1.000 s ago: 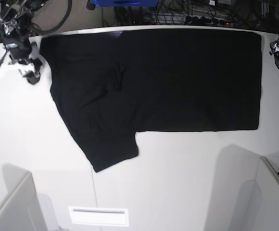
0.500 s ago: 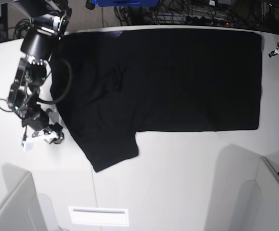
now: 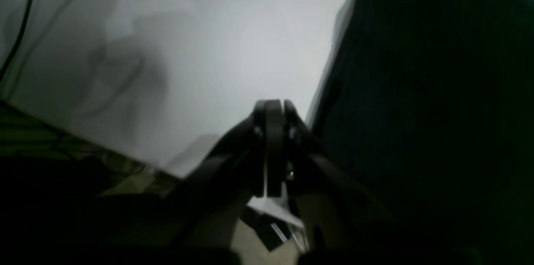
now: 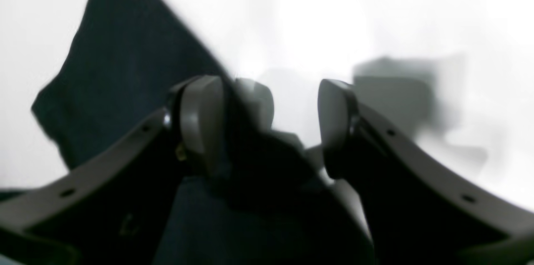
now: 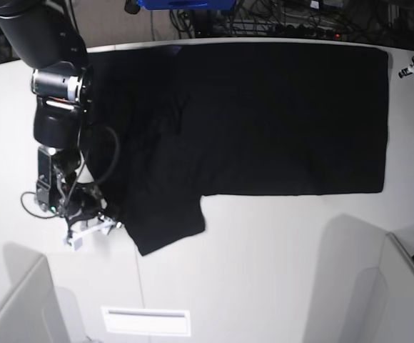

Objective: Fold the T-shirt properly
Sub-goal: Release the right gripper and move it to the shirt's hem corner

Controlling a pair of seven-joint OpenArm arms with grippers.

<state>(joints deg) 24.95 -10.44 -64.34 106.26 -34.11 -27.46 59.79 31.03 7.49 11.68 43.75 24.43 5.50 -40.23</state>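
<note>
White table (image 5: pixel 278 264), T-shirt (image 5: pixel 264 114) spread flat, sleeve toward right gripper (image 4: pixel 267 127). Jaws wide, straddling sleeve edge, nothing held. Left gripper (image 3: pixel 273 148) closed, empty, beside hem. Risk: shallow bite slips, sleeve bunches.

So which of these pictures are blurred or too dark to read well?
Right wrist view: blurred, table washed out by glare behind the T-shirt. Left wrist view: dim and soft, lower part nearly black. Base view: sharpest, but the shirt shows almost no folds.
</note>
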